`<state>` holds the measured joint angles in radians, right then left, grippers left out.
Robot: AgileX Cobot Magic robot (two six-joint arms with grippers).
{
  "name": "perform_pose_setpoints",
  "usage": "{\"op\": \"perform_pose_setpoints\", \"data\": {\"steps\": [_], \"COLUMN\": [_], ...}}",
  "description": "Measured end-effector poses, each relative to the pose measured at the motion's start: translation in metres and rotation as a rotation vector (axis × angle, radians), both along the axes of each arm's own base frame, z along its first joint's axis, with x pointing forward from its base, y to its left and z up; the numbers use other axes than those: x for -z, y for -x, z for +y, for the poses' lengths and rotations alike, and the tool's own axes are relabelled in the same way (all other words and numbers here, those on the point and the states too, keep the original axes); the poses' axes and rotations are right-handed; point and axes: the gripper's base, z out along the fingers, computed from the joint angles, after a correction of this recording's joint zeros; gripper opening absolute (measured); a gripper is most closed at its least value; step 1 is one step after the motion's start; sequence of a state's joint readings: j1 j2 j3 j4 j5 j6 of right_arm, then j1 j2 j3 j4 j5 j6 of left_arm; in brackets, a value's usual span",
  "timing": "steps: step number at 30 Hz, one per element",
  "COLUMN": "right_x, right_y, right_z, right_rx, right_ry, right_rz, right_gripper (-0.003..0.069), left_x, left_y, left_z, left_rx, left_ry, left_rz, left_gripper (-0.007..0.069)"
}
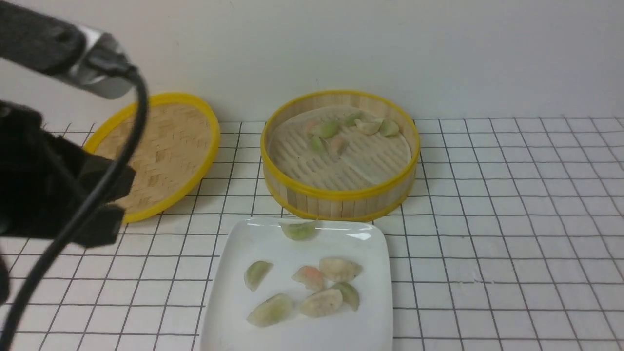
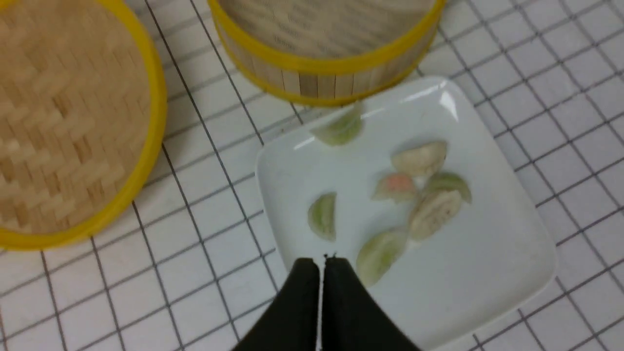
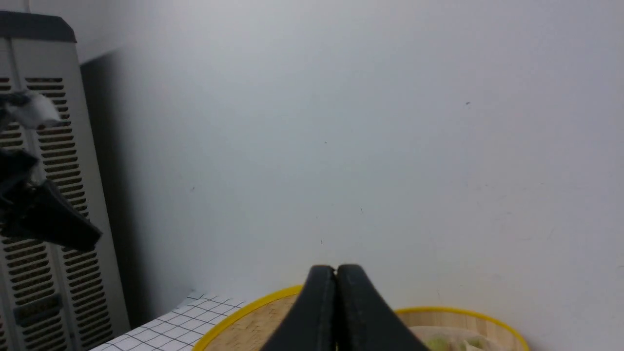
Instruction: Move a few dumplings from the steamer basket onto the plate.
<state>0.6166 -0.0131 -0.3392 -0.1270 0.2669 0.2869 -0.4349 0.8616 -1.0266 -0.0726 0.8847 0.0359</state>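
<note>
The steamer basket (image 1: 340, 195) stands at the middle back, with several dumplings (image 1: 330, 129) on the far part of its pale liner. In front of it lies the white plate (image 1: 229, 317), which carries several dumplings (image 1: 321, 302); one green dumpling (image 1: 299, 229) rests at its far rim. In the left wrist view my left gripper (image 2: 321, 261) is shut and empty, above the plate's (image 2: 487, 273) near-left edge, close to a green dumpling (image 2: 379, 252). My right gripper (image 3: 335, 270) is shut and empty, raised and facing the wall, with the basket (image 3: 468, 319) below it.
The shallow woven lid (image 1: 161, 146) lies left of the basket on the gridded tabletop. My left arm (image 1: 48, 195) and its cable fill the left foreground of the front view. The right wrist view shows a grey vented cabinet (image 3: 63, 161) beside the white wall.
</note>
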Motion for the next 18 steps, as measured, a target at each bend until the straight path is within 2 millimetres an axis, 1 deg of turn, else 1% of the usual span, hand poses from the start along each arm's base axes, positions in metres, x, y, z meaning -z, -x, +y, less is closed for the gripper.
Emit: {"op": "perform_pose_setpoints", "data": {"steps": [1,2,3,4,5,6,7,9,14,18], "right_x": [0.000,0.001,0.001,0.002,0.002,0.003,0.003,0.003,0.004,0.004], "right_y": [0.000,0.000,0.000,0.000,0.000,-0.001,-0.001,-0.001,-0.001,-0.001], "right_z": [0.000,0.000,0.000,0.000,0.000,0.000,0.000,0.000,0.000,0.000], "right_rx": [-0.001,0.000,0.000,0.001,0.002,0.002,0.003,0.003,0.004,0.004], "right_ry": [-0.001,-0.001,0.000,0.003,0.007,0.008,0.011,0.014,0.014,0.014], "right_rz": [0.007,0.009,0.011,0.020,0.026,0.028,0.033,0.037,0.038,0.038], "right_gripper": [-0.0015,-0.0015,-0.0015,-0.0015,-0.0015,-0.0015,-0.0015,-0.0015,-0.0015,-0.0015], "left_x": [0.007,0.011,0.010,0.018,0.022,0.025,0.030,0.039,0.052,0.059], "left_y": [0.014,0.024,0.029,0.042,0.049,0.049,0.059,0.070,0.084,0.085], "left_z": [0.007,0.012,0.014,0.020,0.024,0.024,0.029,0.034,0.040,0.041], "left_rx": [-0.005,-0.009,-0.011,-0.015,-0.018,-0.018,-0.020,-0.022,-0.023,-0.023], "left_ry": [0.029,0.054,0.068,0.097,0.117,0.113,0.139,0.159,0.175,0.170], "left_rz": [-0.058,-0.104,-0.129,-0.187,-0.226,-0.220,-0.272,-0.313,-0.348,-0.337], "left_gripper": [-0.0006,-0.0006,-0.0006,-0.0006,-0.0006,-0.0006,-0.0006,-0.0006,-0.0006,-0.0006]}}
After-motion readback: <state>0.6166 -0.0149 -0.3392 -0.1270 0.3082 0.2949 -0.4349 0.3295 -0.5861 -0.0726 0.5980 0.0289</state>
